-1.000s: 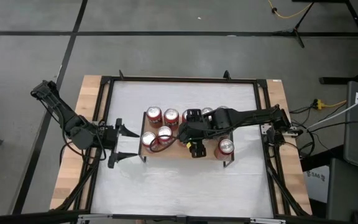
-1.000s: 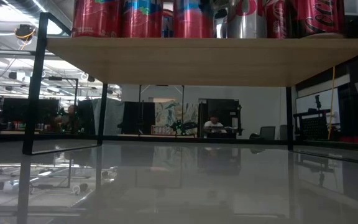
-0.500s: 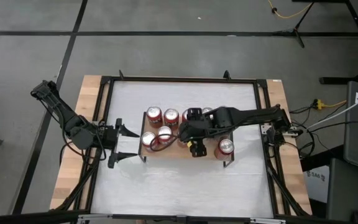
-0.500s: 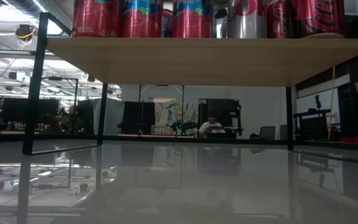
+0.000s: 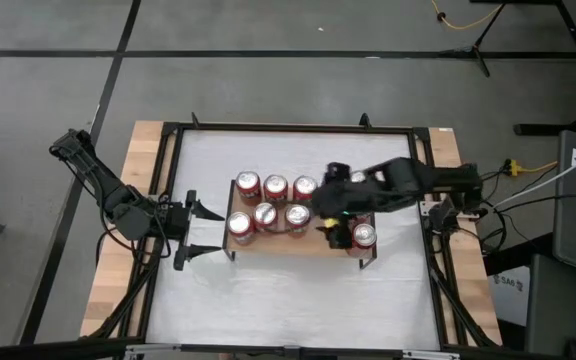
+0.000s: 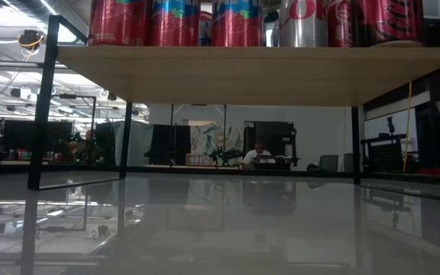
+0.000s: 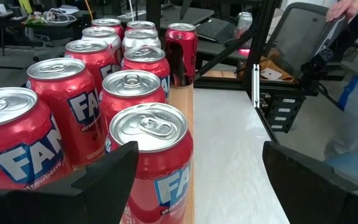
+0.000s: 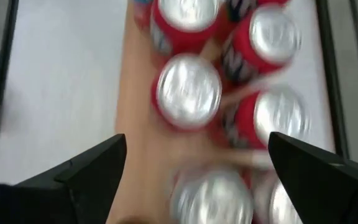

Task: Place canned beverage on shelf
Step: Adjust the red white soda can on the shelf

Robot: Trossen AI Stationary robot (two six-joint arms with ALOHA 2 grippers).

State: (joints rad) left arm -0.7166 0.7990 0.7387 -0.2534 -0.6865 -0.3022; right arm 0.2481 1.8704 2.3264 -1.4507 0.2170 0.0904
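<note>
Now my right tool [image 5: 330, 222] hangs spread wide and empty over the shelf [image 5: 308, 243] — its can [image 5: 297, 215] stands upright among the others. Left tool [image 5: 194, 232], fingers apart too, waits beside the shelf on the desk [image 5: 298, 300].

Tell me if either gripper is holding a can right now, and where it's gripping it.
Nothing is held. The right gripper is open above the cans on the shelf; the left gripper waits open beside the shelf, empty.
</note>
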